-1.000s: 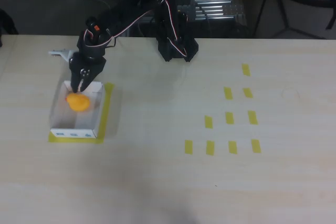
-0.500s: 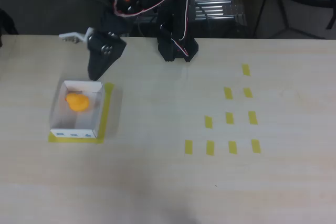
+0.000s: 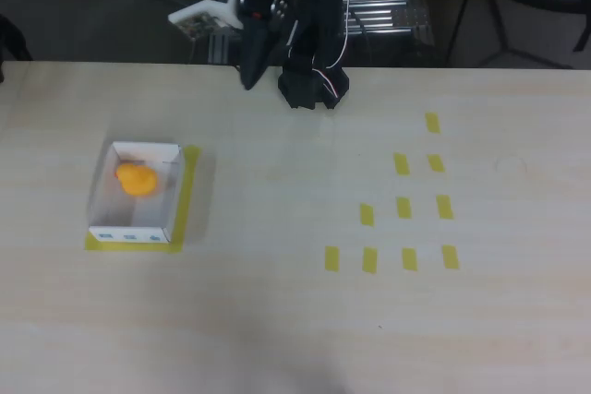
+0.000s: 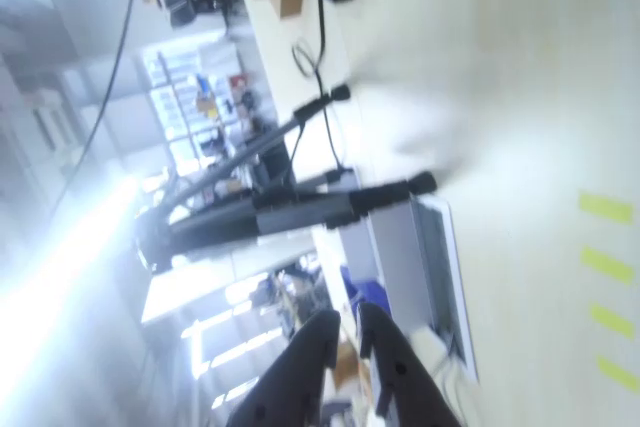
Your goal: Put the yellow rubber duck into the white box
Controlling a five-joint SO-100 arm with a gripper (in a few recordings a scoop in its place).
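Sitting inside the white box (image 3: 172, 193) at nine o'clock on the tabletop (image 3: 277, 320), the yellow rubber duck (image 3: 136, 179) looks safe. Fingers (image 4: 345, 342) hang nearly together, empty; a stray swing down toward eight o'clock could clip the thin wall.

Pale wood-grain table (image 3: 277, 320) filling overhead view; yellow tape strips (image 3: 404, 207) lying on right part; dark floor, metal rack (image 3: 388, 2) showing behind; bright light glaring through windows (image 4: 190, 97).

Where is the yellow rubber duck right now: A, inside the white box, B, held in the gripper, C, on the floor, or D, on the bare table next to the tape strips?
A: in the overhead view the yellow rubber duck sits inside the white box, apart from the gripper.
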